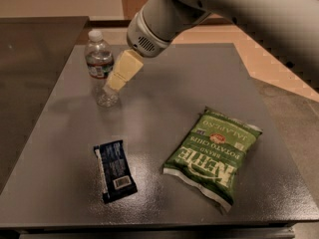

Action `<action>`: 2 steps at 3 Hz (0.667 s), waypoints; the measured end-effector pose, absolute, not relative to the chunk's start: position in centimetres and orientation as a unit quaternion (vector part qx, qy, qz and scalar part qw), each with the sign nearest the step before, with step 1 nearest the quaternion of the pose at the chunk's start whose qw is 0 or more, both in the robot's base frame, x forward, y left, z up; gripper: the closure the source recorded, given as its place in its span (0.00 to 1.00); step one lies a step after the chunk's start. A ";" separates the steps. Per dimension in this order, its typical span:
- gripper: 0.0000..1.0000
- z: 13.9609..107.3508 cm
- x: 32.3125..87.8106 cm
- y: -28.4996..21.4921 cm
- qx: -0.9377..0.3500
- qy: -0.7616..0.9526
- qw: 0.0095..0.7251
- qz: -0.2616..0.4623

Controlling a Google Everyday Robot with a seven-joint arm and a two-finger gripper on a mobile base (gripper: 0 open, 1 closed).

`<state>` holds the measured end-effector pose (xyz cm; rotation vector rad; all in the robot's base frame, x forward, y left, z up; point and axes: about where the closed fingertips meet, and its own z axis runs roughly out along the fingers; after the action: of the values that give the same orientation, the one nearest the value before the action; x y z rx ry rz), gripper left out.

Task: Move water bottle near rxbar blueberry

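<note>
The water bottle (97,59), clear with a white cap and a dark label band, stands upright at the back left of the grey table (189,83). The rxbar blueberry (114,170), a flat navy wrapper with a white barcode patch, lies at the front left, well in front of the bottle. My gripper (119,74), cream-coloured at the end of the white arm, reaches down from the upper right and sits right against the bottle's right side, covering part of its lower body.
A green Kettle chip bag (214,156) lies at the front right of the table. A darker counter (30,49) adjoins on the left. Tan floor (279,68) shows beyond the table's right edge.
</note>
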<state>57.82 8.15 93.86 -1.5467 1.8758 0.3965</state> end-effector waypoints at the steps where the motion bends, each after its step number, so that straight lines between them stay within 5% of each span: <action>1: 0.00 93.8 58.3 9.6 -0.596 0.715 0.331 0.156; 2: 0.00 93.6 58.0 11.1 -0.607 0.707 0.323 0.163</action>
<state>58.04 11.12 93.62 -1.5940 1.8560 0.4276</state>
